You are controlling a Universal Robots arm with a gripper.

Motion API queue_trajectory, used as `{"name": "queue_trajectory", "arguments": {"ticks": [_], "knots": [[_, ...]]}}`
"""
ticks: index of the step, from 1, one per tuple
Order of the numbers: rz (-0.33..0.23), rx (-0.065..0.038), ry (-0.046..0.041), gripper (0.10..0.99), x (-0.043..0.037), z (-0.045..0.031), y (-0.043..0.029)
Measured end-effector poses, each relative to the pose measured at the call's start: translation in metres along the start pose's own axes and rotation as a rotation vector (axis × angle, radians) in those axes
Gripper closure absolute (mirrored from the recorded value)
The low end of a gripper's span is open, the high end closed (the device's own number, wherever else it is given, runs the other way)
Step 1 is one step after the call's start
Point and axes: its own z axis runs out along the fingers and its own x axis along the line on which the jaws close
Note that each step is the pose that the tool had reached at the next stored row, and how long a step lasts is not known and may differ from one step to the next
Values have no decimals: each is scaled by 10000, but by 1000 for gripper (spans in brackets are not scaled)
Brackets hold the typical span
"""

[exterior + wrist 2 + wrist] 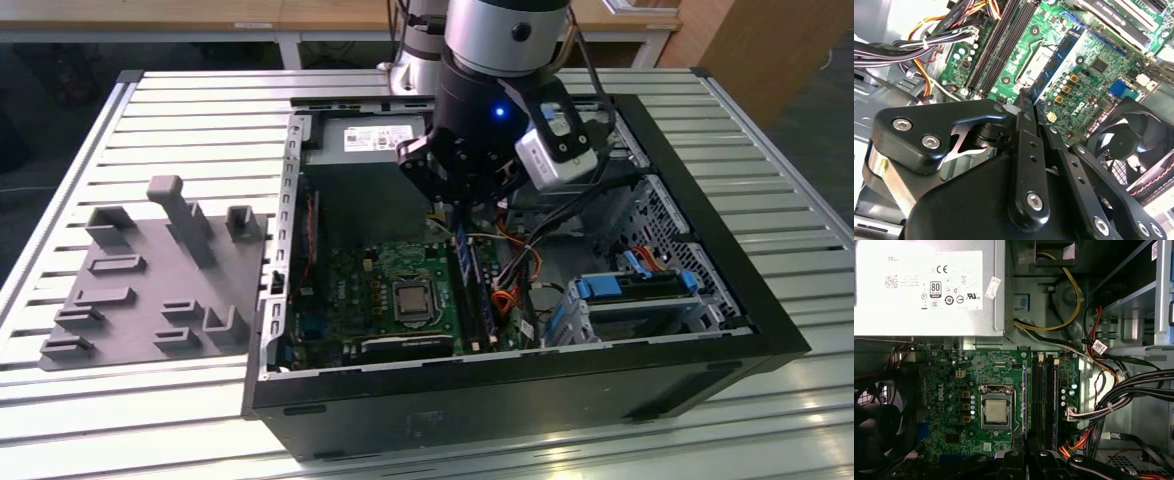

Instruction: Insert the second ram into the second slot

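The second ram (pixel 1060 56) is a thin blue-green stick standing on edge, with my gripper (pixel 1026 97) shut on it. In the first wrist view the ram (pixel 1024 400) appears edge-on as a thin blue line reaching out from the gripper (pixel 1026 452). It runs parallel to the black memory slots (pixel 1045 400), on their side nearest the processor socket (pixel 996 410). In the exterior view the gripper (pixel 463 208) hangs inside the open computer case, and the ram (pixel 469 285) sits low over the green motherboard (pixel 360 290). I cannot tell whether it is seated in a slot.
The power supply (pixel 924 287) fills the case's far end. Cable bundles (pixel 1124 390) cross beside the slots. A case fan (pixel 1124 145) sits near the board's edge. A drive cage with blue tabs (pixel 641 290) is at the exterior view's right. A grey fixture plate (pixel 147 280) lies outside, left.
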Motion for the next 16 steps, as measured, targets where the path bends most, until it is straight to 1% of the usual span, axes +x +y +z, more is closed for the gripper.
{"name": "queue_trajectory", "arguments": {"ticks": [9, 16], "knots": [[-29, -1, 5, 949, -4, 67, 2], [-183, 8, -1, 949, -9, 156, 5]]}}
